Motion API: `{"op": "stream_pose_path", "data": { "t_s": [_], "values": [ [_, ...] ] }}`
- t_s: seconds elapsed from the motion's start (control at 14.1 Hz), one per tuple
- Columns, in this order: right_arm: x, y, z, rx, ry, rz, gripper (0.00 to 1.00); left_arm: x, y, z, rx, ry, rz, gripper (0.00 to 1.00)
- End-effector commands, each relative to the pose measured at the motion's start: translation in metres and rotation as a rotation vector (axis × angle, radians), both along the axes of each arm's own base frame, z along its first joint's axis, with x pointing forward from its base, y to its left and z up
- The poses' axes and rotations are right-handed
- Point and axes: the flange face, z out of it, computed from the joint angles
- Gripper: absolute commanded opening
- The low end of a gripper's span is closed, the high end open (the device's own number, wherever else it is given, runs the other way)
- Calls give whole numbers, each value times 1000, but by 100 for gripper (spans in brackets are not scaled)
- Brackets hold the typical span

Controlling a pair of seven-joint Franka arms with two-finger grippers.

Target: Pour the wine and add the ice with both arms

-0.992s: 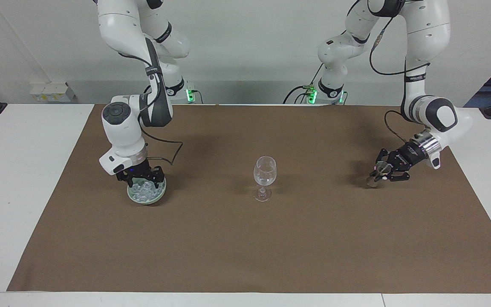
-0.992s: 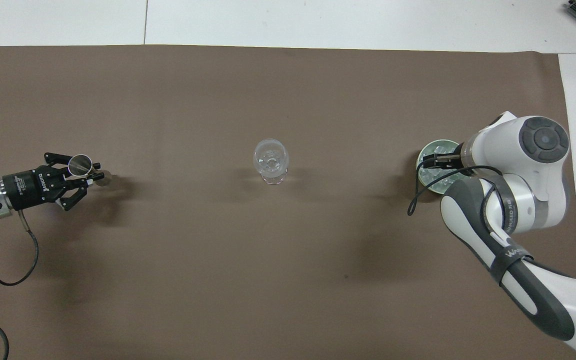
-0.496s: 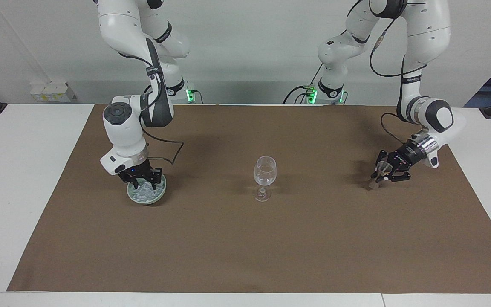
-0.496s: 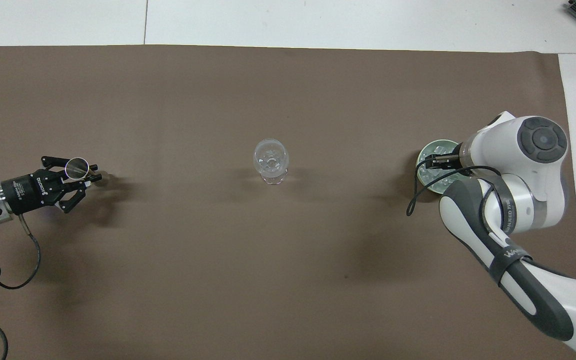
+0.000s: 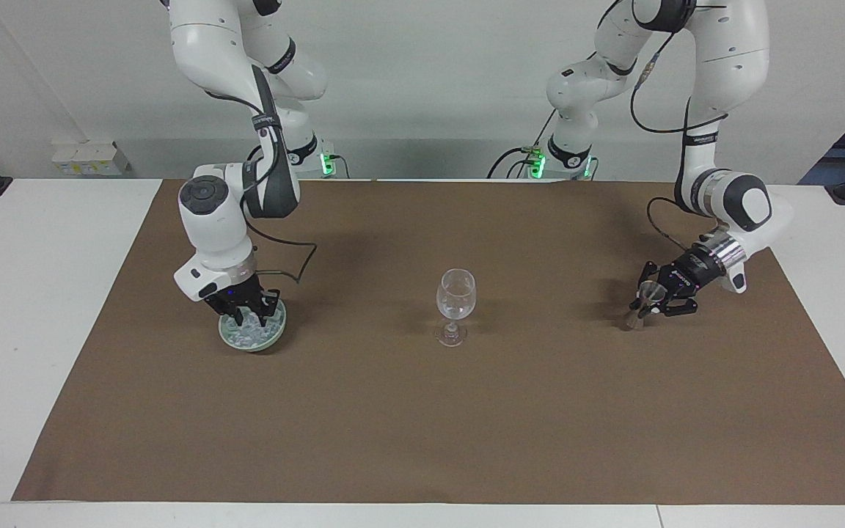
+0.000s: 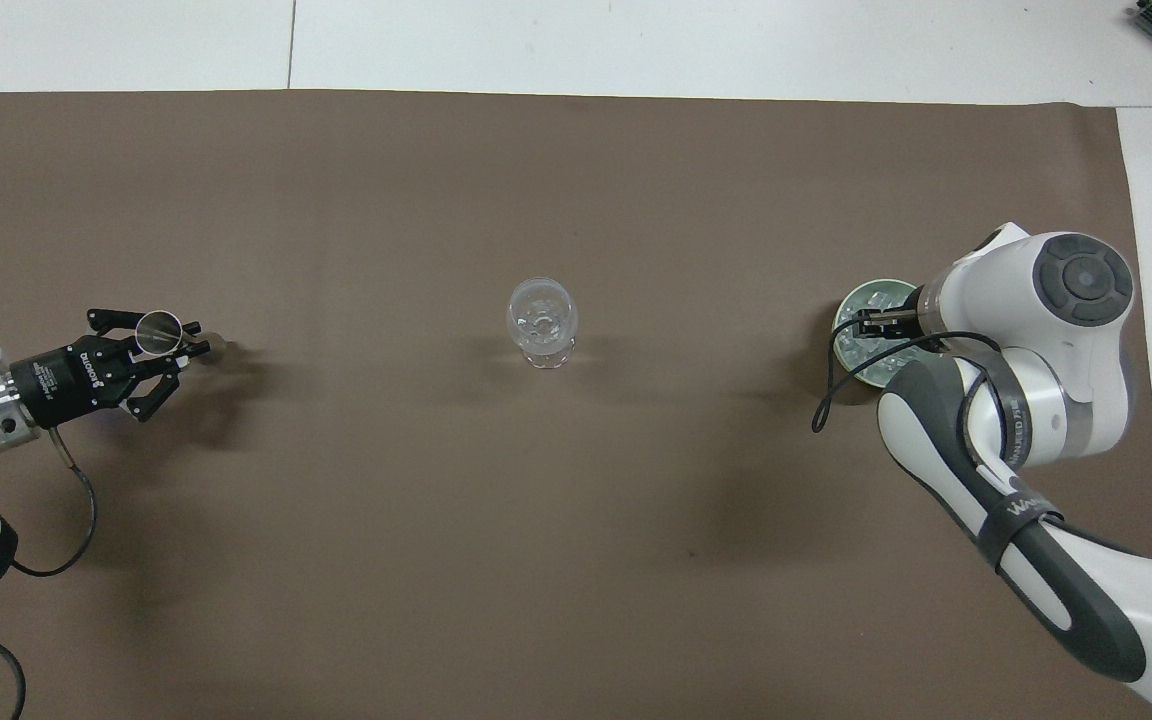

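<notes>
two grippers down, one at each end of the mat
right gripper [image 5: 248,317] sits in the ice [image 5: 245,334] dish [image 5: 274,334], fingers unclear; left gripper [image 5: 650,299] clenches a small metal cup [image 6: 158,331].

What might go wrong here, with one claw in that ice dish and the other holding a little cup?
The right claw is down among the ice in the green dish; such small, slick chunks may slip out when lifted. The wine glass stands on a thin stem; a nudge from the left claw, which holds the small metal cup, might topple it.
</notes>
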Motion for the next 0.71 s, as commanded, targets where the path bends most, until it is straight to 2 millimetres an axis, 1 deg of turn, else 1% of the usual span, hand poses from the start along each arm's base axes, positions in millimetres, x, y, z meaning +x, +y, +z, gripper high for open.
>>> {"op": "stream_pose_path", "data": {
  "t_s": [0.0, 0.21, 0.35, 0.57, 0.64],
  "values": [
    [0, -1, 1, -10, -4, 21, 0, 1, -4, -8, 1, -11, 25, 0],
    [5, -2, 10, -8, -24, 16, 0, 2, -6, -13, 13, -25, 16, 0],
    [12, -3, 32, -5, -63, 8, 0, 2, -3, -12, 10, -26, 19, 0],
    [14, 0, 69, -9, -117, 7, 0, 1, 2, -12, 13, -30, 24, 0],
    [13, -1, 77, -11, -112, 1, 0, 1, 3, -12, 15, -29, 22, 0]
  ]
}}
